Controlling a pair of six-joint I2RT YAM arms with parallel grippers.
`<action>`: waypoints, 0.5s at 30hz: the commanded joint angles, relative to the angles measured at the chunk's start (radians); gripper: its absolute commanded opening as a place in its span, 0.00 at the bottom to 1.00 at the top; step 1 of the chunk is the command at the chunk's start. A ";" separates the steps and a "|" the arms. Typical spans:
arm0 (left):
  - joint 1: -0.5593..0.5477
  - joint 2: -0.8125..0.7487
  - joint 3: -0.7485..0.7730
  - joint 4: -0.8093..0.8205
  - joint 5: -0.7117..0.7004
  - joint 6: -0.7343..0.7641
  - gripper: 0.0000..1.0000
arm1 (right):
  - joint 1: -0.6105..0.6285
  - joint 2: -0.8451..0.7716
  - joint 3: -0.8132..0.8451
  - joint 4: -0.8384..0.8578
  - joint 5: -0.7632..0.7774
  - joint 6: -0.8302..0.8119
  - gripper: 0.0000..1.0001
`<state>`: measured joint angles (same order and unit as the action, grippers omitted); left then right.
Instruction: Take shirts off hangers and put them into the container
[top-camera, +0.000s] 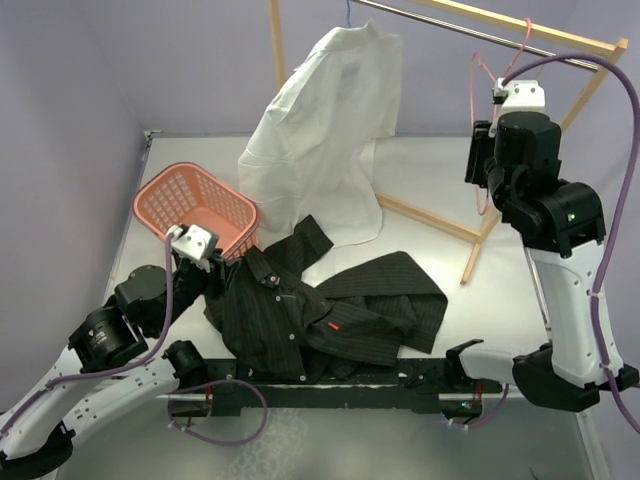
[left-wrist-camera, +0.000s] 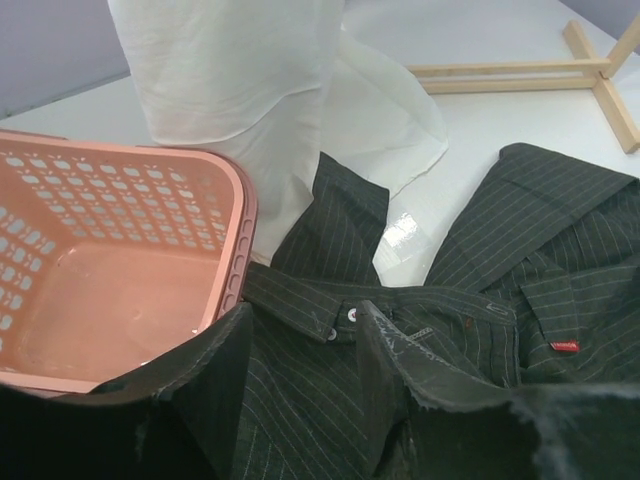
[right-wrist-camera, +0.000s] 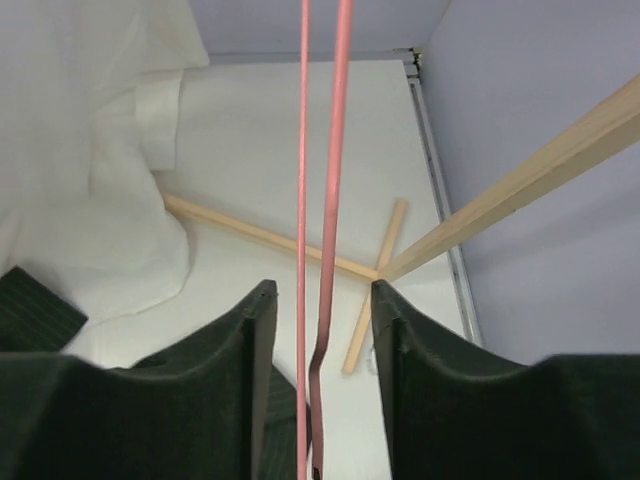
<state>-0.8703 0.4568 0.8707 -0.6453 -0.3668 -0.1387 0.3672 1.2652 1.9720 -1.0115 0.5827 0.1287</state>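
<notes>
Right hand (right-wrist-camera: 322, 290) up at the rail (top-camera: 450, 28), upper right of the overhead view: fingers stand apart with both wires of the bare pink hanger (right-wrist-camera: 340, 150) running between them, neither finger gripping. Left hand (left-wrist-camera: 303, 315) low, lower left, fingers part-open over the collar of the black shirt (top-camera: 330, 305). Nothing looks pinched, though whether the tips brush the cloth I cannot tell. The black shirt lies spread on the worktop (top-camera: 490, 290), off its hanger, not in the basket (top-camera: 165, 185). The white shirt (top-camera: 330, 120) hangs on the blue hanger (top-camera: 348, 15), its hem trailing onto the worktop against the black one. Risks: a sideways pull by the right hand would likely snag a wire and swing the hanger. The basket looks light, so a nudge at its rim could slide it. The shirt will probably overhang it. Room: wall close left of the basket, rack foot (top-camera: 430, 215) across mid-frame, bare worktop to the right.
</notes>
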 joint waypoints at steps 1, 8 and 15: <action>0.005 0.002 -0.001 0.047 0.068 0.004 0.53 | -0.002 -0.095 -0.059 0.048 -0.113 0.011 0.57; 0.005 0.046 -0.017 0.071 0.128 -0.137 0.97 | -0.002 -0.199 -0.189 0.018 -0.271 0.048 0.84; 0.005 0.213 -0.003 0.069 0.211 -0.235 0.97 | -0.001 -0.340 -0.428 0.013 -0.462 0.079 0.81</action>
<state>-0.8703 0.5735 0.8581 -0.6178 -0.2214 -0.2874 0.3672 0.9714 1.6440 -1.0054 0.2562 0.1776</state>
